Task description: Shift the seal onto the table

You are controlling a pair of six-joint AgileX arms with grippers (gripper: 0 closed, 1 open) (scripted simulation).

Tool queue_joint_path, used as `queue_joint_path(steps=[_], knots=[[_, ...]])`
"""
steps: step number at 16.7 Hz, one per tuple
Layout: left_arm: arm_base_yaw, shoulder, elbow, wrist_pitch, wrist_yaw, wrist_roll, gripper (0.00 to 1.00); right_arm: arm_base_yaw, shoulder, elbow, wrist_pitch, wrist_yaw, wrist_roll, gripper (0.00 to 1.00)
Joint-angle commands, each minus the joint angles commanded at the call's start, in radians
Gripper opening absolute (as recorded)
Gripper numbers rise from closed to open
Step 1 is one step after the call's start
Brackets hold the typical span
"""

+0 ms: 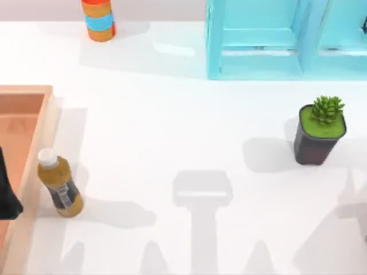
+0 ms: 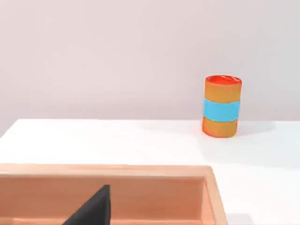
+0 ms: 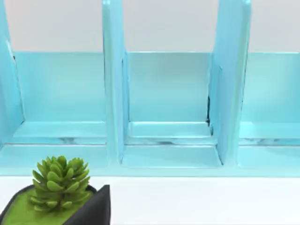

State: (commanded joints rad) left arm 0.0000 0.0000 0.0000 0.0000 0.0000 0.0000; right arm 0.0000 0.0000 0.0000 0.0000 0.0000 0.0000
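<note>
The left gripper [image 1: 7, 195] hangs over the wooden tray [image 1: 34, 132] at the left of the table [image 1: 172, 132]. I cannot tell its grip state, nor that of the right gripper [image 3: 93, 211], parked by the potted succulent [image 1: 320, 130].

The seal probably lies in the tray, hidden under that arm. A low carry out could catch the rim or topple the amber bottle [image 1: 60, 186] just beside it. The striped can [image 2: 221, 107] and turquoise shelf [image 1: 258, 40] stand well apart.

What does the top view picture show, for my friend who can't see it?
A glossy white table seen from above: an amber bottle stands beside a wooden tray at the left edge. A striped can stands at the back left, a turquoise shelf at the back right, and a potted succulent at the right.
</note>
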Motion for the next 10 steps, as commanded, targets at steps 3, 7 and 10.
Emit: queue_joint_path(steps=[3,7,10], knots=[[0.004,0.011,0.011,-0.011,0.0,0.003,1.0,0.0,0.0,0.0,0.0,0.0,0.0,1.0],[0.043,0.159,0.152,-0.141,-0.003,0.044,1.0,0.0,0.0,0.0,0.0,0.0,0.0,1.0],[0.089,0.382,0.33,-0.309,-0.003,0.094,1.0,0.0,0.0,0.0,0.0,0.0,0.0,1.0]])
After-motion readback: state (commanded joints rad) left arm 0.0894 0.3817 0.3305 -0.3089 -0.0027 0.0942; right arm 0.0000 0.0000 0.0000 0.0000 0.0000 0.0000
